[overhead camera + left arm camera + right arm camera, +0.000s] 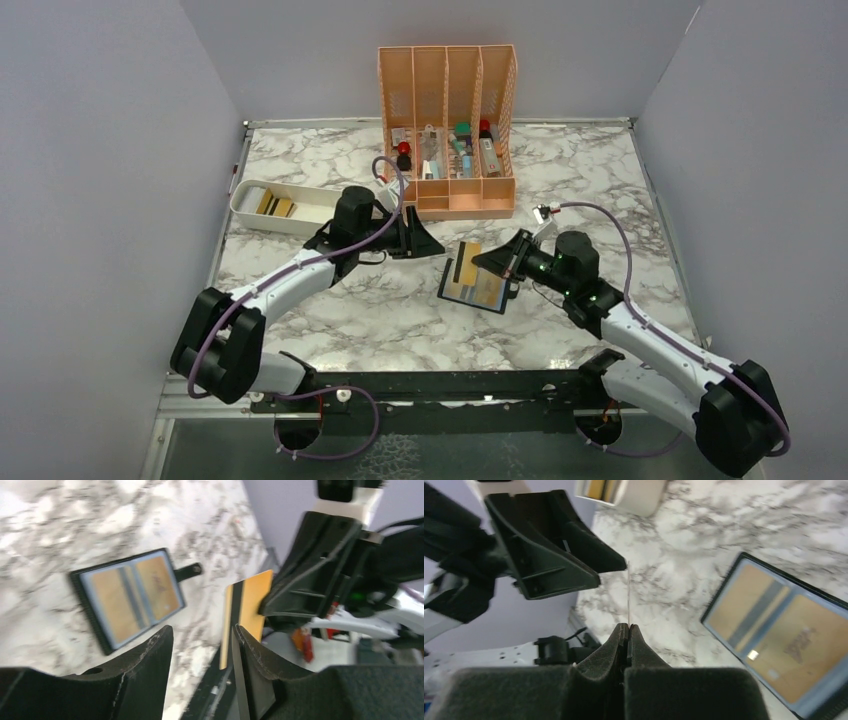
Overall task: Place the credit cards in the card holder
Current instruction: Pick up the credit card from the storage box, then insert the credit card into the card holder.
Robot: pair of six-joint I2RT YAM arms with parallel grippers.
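The black card holder [487, 293] lies open on the marble table, with gold cards showing behind its bluish pockets; it also shows in the left wrist view [127, 597] and the right wrist view [779, 640]. My right gripper [497, 258] is shut on a gold credit card with a black stripe [465, 268] and holds it on edge above the holder's left side. That card shows edge-on in the right wrist view [628, 592] between the closed jaws [628, 626]. My left gripper [420, 240] is open and empty. Its right finger [255, 670] is close beside the held card [250, 605].
A white oblong tray [300, 215] at the left holds more gold cards [272, 205]. A tall orange slotted organiser [447, 130] with small items stands at the back. The table's near edge runs along a black rail.
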